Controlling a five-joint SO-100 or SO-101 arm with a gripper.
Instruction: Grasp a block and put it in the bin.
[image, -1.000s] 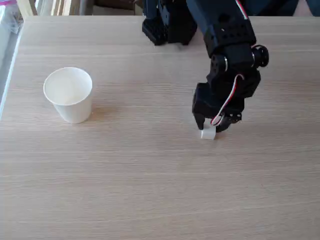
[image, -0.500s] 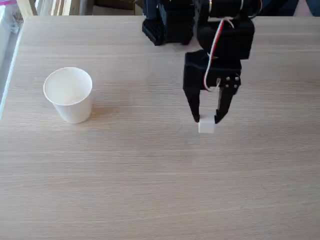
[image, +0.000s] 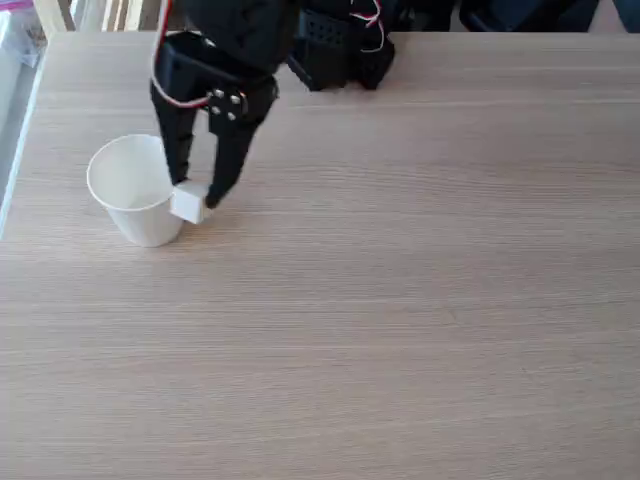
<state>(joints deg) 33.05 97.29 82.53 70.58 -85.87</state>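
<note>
In the fixed view a tiny white block (image: 187, 205) hangs between the two black fingers of my gripper (image: 196, 197), which is shut on it. The block is lifted off the table and sits at the right edge of the bin (image: 130, 190), a white paper cup standing upright at the left of the table. The block overlaps the cup's right rim in the picture; I cannot tell if they touch. The black arm reaches down from the top, with red and white wires along it.
The light wooden table (image: 400, 320) spreads to the right and toward the front. The arm's black base (image: 335, 45) stands at the back edge. At the far left the table ends along a pale edge (image: 20, 130).
The gripper has carried the block from the table's right middle far to the left, up to the cup's right rim. The cup has not moved.
</note>
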